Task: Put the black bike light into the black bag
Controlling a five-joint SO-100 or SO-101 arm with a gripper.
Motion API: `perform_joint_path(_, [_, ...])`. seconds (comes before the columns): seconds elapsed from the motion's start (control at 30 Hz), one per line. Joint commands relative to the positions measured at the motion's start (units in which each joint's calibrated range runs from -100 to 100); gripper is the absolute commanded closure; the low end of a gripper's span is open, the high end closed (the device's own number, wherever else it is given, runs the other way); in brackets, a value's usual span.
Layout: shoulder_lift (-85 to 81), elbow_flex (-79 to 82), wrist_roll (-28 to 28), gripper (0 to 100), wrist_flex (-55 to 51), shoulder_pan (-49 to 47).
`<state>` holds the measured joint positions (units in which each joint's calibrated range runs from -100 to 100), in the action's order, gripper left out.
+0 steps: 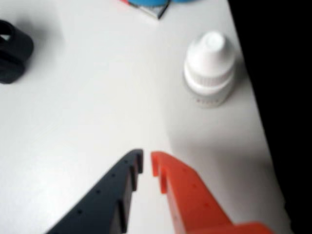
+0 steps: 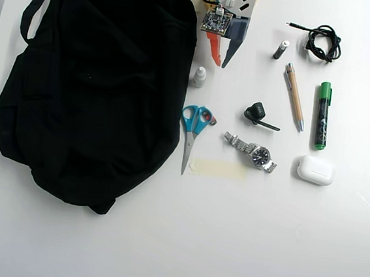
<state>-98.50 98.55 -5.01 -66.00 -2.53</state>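
Observation:
The black bike light, a small rounded knob with a thin strap tail, lies on the white table right of the scissors. In the wrist view the bike light shows at the left edge. The big floppy black bag fills the left of the overhead view and is the dark mass on the right of the wrist view. My gripper hangs beside the bag's upper right edge, well away from the light. Its dark and orange fingers stand almost together with nothing between them.
A small white bottle stands just below the gripper, next to the bag, and shows close ahead in the wrist view. Blue scissors, a watch, a pen, a green marker, a white case and a coiled cable lie to the right.

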Motion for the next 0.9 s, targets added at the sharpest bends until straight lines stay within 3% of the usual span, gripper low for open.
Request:
perform_joint_path(0.0, [-0.84,0.73,0.18,98,-0.32,0.29])
perform_joint_path(0.67, [-0.92,0.64,0.18,98,-0.24,-0.16])
perform_joint_path(0.87, [-0.92,-1.24,-0.4,98,9.5,-0.53])
